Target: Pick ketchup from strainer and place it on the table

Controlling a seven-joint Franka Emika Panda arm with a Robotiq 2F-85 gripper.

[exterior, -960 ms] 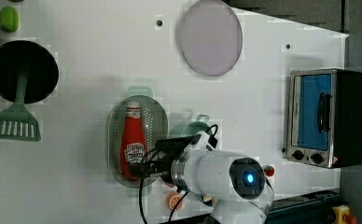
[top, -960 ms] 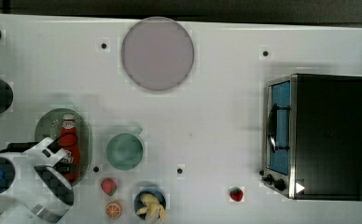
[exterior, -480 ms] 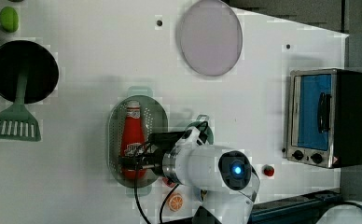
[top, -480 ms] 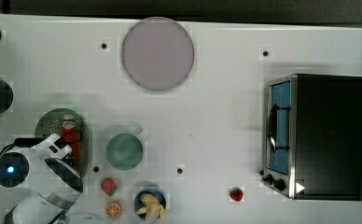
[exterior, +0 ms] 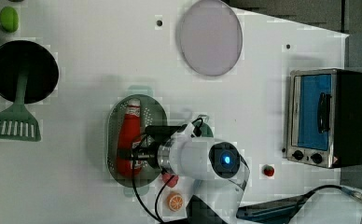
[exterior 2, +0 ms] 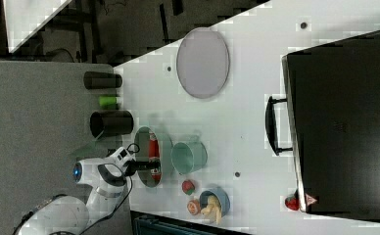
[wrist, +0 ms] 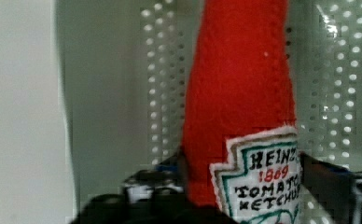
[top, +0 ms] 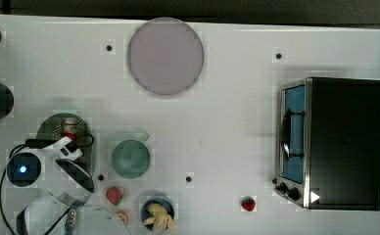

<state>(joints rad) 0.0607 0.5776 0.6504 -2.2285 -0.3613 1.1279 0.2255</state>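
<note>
- Left view: the ketchup (exterior: 128, 140) lies lengthwise in the strainer (exterior: 116, 119) on the table (exterior: 86, 70), cap toward the plate (exterior: 210, 36). The gripper (exterior: 131, 153) reaches across its lower body.
- Wrist view: the red bottle and its label (wrist: 263, 175) fill the space between two dark fingers (wrist: 146, 184), which sit at either side of it; whether they press it I cannot tell.
- Top view: the arm covers most of the bottle, leaving the cap end (top: 71, 128) visible, with a cup (top: 130, 158) beside the strainer.

A robot lab staged as a play kitchen: a white worktop (top: 227, 122) with small bolt holes carries a toaster oven (top: 332, 142), toy food and a cabled arm (exterior: 202, 158).
</note>
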